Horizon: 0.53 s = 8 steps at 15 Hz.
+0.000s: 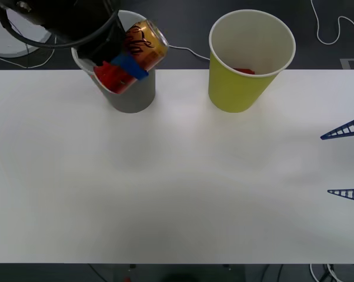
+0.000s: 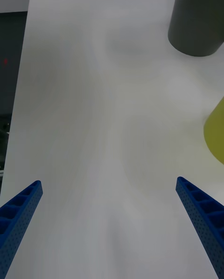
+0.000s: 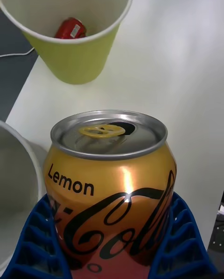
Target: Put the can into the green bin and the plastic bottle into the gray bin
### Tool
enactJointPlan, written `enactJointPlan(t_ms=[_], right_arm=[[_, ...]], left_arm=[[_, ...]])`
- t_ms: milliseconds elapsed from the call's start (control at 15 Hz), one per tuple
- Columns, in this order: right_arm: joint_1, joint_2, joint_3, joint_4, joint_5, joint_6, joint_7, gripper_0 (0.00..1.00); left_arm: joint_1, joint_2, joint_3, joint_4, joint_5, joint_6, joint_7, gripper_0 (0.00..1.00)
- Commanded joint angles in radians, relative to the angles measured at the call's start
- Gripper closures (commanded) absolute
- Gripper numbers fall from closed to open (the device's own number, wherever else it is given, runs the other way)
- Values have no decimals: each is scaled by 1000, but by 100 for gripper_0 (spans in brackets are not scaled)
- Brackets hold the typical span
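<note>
White table [image 1: 177,194] | 2 bins, 1 can [image 1: 143,42] | green bin [image 1: 247,64] holds a red item [image 3: 70,28] | your left gripper [image 1: 127,69] clamps the can over gray bin [image 1: 133,94] | right gripper [image 1: 344,161] gapes, far right.

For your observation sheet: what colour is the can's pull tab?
Yellow, on the can's silver top; the left wrist view shows it best.
</note>
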Motion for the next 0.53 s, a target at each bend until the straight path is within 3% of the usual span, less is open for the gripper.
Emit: enactJointPlan(t_ms=[67, 533], right_arm=[[0, 0, 0, 0, 0, 0, 0, 0], [0, 0, 0, 0, 0, 0, 0, 0]], left_arm=[[-117, -56, -99, 87, -50, 37, 20, 97], [-345, -249, -275, 418, -86, 141, 23, 98]])
